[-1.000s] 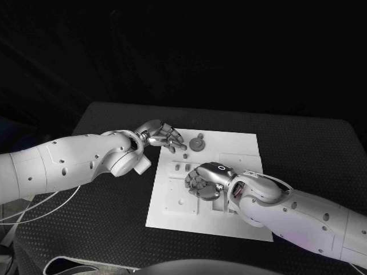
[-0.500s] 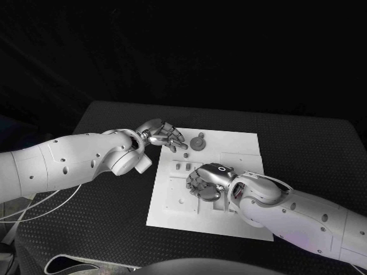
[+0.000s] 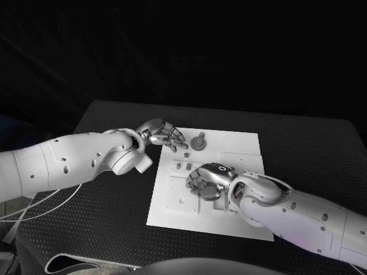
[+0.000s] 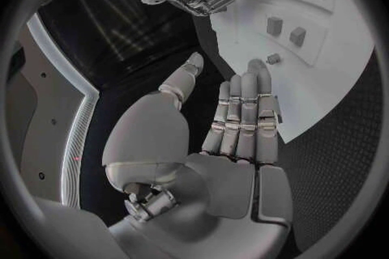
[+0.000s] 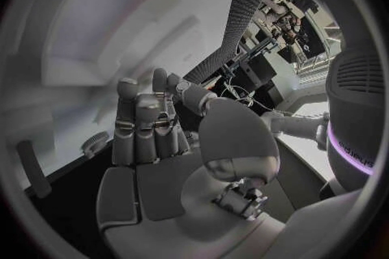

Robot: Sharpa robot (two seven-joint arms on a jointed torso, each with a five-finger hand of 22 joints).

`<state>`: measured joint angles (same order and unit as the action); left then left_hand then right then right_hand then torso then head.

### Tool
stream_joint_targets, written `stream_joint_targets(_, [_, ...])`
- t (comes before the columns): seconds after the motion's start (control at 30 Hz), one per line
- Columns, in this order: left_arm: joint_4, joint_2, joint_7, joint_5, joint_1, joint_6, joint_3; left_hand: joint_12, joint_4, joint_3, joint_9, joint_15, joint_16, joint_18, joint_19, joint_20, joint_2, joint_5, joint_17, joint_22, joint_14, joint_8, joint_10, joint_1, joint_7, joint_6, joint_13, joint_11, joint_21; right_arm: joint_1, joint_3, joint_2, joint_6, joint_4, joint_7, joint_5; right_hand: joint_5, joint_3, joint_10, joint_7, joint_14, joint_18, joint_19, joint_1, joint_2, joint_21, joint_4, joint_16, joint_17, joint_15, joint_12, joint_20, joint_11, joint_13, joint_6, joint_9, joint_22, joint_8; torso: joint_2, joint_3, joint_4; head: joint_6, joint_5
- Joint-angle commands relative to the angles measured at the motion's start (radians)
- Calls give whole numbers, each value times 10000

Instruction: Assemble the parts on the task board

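The white task board [image 3: 233, 152] lies in the middle of the black table. My left hand [image 3: 161, 136] hovers at the board's far left corner, fingers straight and thumb apart [image 4: 239, 116], holding nothing. My right hand [image 3: 204, 181] is over the board's middle with its fingers curled down toward the surface [image 5: 146, 120]; whether they pinch a part is hidden. A grey round geared part [image 3: 199, 143] lies on the board just right of the left hand. Two small grey blocks [image 3: 181, 167] stand between the hands, also seen from the left wrist [image 4: 285, 30].
The black table [image 3: 109, 189] reaches out on both sides of the board. A white cable [image 3: 43, 207] trails under my left arm at the table's left edge. Shallow recesses [image 3: 237, 160] mark the board's right half.
The right hand has shifted very slightly over the board's middle. The left hand and the parts stay where they were.
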<state>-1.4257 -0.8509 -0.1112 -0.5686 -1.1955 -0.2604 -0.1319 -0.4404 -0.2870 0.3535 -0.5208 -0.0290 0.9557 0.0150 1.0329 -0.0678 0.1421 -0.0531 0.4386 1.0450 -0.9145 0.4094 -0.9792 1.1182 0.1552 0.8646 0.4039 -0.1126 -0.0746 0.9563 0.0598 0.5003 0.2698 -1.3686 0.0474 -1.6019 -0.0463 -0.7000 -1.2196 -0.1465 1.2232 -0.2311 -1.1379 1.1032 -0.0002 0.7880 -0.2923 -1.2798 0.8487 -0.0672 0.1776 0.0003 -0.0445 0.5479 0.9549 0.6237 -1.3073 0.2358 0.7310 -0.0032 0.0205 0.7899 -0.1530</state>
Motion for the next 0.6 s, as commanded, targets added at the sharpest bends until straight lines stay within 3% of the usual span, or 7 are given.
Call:
stream_joint_targets(0.03, [-22, 12, -69, 16, -13, 103, 8, -5, -1, 48, 13, 1, -42, -75, 35, -14, -17, 42, 13, 12, -56, 15, 63, -82, 22, -40, -9, -12, 3, -9, 5, -15, -268, 6, 113, 282, -41, -79, 185, -21, 14, -307, 54, 87, 57, 29, -2, 42, 12, 113, -142, -21, -112, -110, -49, -16, -168, -50, 0, -3, -3, 11, -16])
stream_joint_targets(0.6, [-28, -3, -52, -15, -13, 121, 8, -4, -5, 54, 19, 2, -48, -75, 36, -15, -14, 41, 23, 13, -58, 13, 78, -76, 27, -54, -11, -18, 4, -8, 15, 8, -489, 116, -208, 663, -40, -362, 171, -87, 0, -307, 97, 193, 321, 58, 0, 26, 22, 214, -495, -1, -213, -548, -179, -71, -171, -98, -1, -3, 0, 41, -41])
